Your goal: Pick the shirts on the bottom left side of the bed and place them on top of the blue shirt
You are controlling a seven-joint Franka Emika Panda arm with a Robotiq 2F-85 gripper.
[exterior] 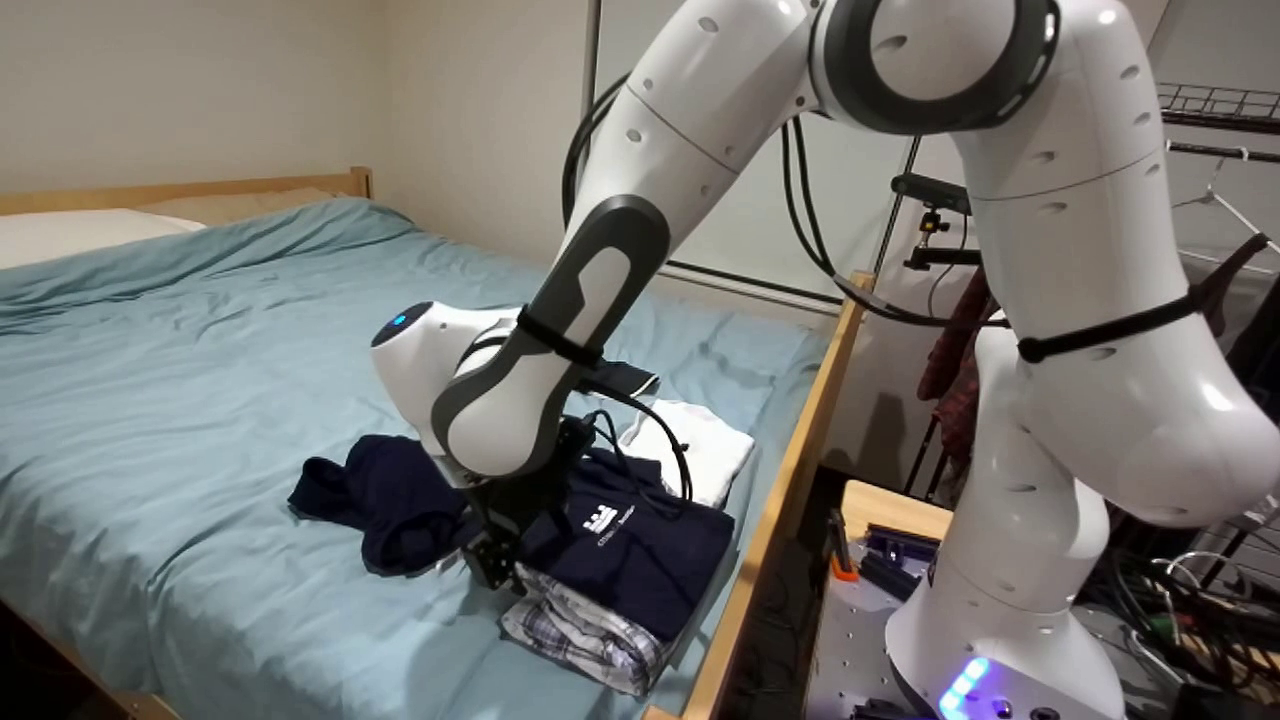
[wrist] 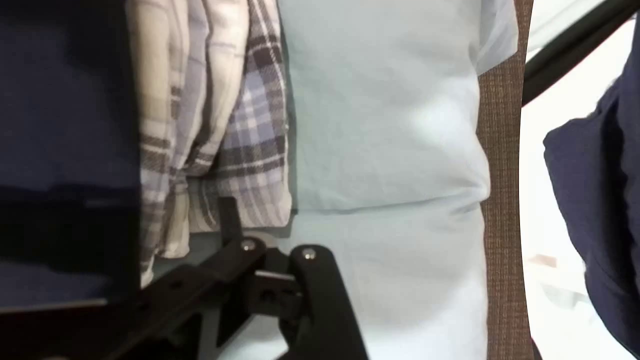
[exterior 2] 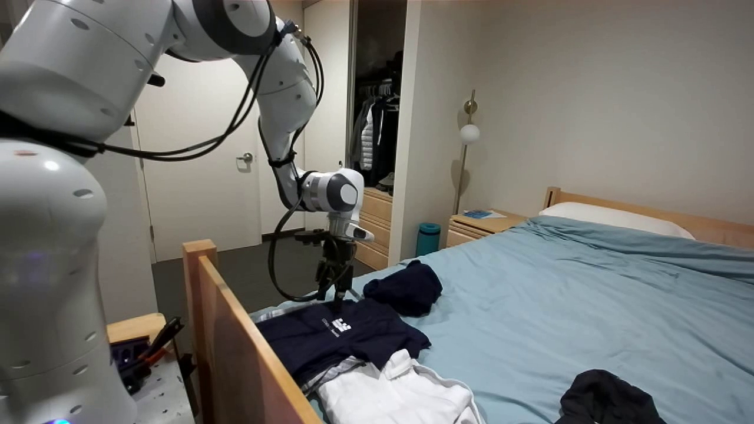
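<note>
Bed (exterior: 250, 340); plaid cloth (exterior: 580, 622) half-hidden under navy shirt (exterior: 650, 555); hand (exterior: 497, 573), grip unclear.

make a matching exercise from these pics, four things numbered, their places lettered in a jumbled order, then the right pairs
Things
1. plaid cloth
2. white shirt
3. white pillow
4. teal cylinder

Places
A. at the headboard
B. beneath the printed navy shirt
C. near the nightstand
D. beside the printed navy shirt

Pairs: 1-B, 2-D, 3-A, 4-C
</note>
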